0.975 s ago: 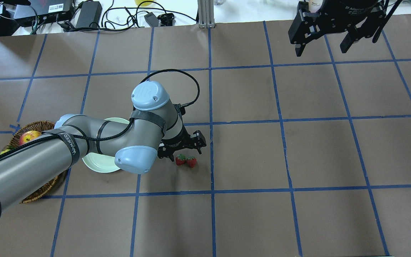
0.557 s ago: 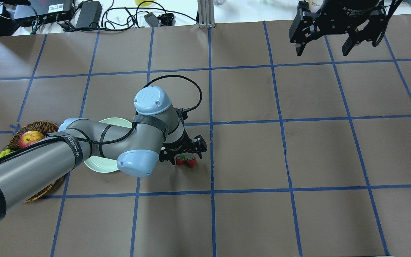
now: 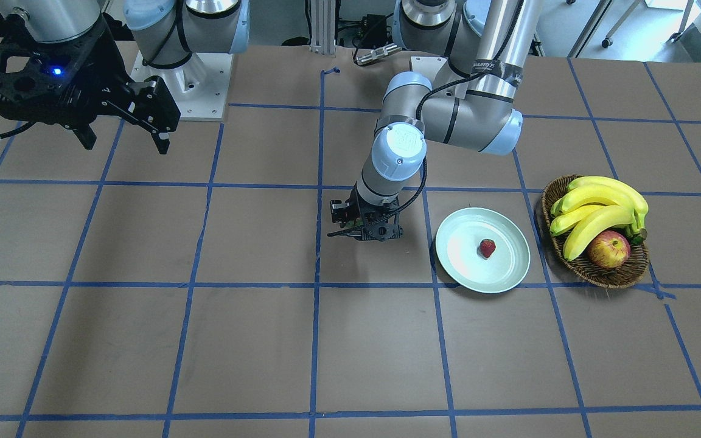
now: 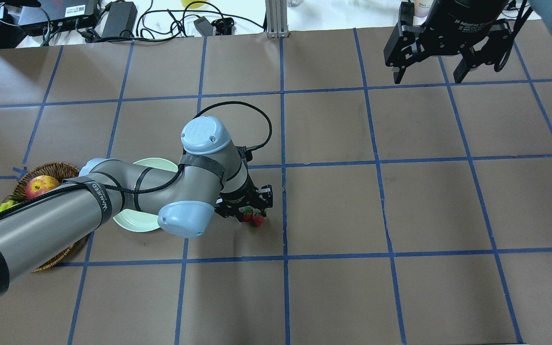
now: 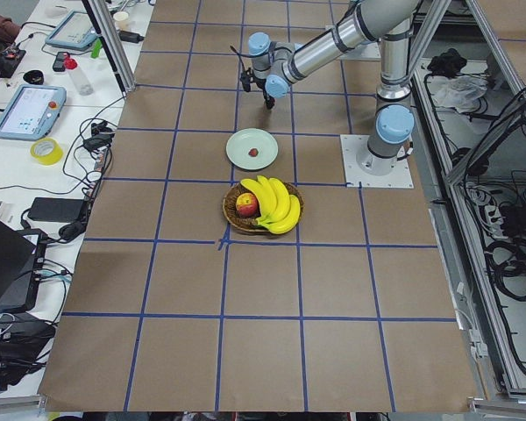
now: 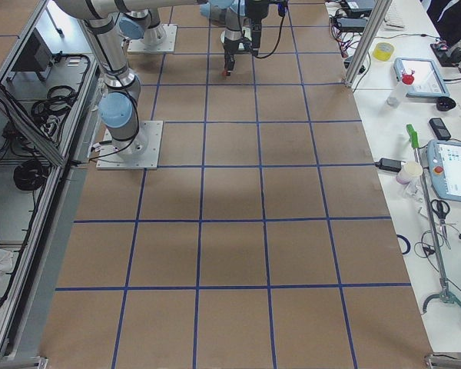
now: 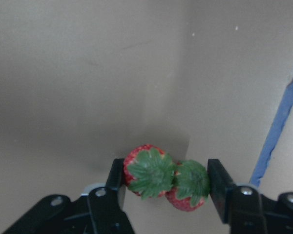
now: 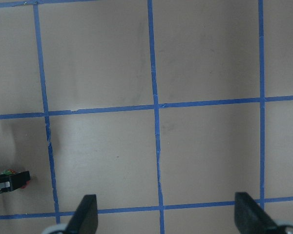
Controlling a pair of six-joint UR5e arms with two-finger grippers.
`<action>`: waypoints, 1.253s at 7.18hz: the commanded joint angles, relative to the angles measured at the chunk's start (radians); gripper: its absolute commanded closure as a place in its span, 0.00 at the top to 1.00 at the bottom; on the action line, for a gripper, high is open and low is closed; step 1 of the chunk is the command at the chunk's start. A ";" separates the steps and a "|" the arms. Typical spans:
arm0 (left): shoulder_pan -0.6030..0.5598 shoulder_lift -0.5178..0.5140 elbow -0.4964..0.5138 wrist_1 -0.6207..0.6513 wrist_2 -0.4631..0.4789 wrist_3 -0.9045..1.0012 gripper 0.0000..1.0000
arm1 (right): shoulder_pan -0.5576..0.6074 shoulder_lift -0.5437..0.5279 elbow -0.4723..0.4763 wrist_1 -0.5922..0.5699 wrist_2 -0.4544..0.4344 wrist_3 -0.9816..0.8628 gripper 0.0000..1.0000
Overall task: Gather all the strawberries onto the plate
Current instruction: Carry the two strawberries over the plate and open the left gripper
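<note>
Right gripper (image 3: pixel 126 146) is hanging high over the right end of the bench (image 3: pixel 143 340), fingers spread wide with nothing in them. Left gripper (image 7: pixel 167 175) is down around the middle of the bench, closed in on two strawberries (image 7: pixel 149 171) sitting side by side, one pad against each. Toward the left end sits the plate (image 3: pixel 509 271) with one strawberry (image 3: pixel 487 247) in it, then the basket (image 3: pixel 606 277) of bananas (image 3: pixel 600 204) and an apple (image 3: pixel 608 249) nearest that end.
</note>
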 commanded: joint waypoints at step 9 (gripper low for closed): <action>0.483 0.011 0.193 -0.291 0.081 0.493 0.00 | 0.000 -0.001 0.000 0.002 0.001 0.000 1.00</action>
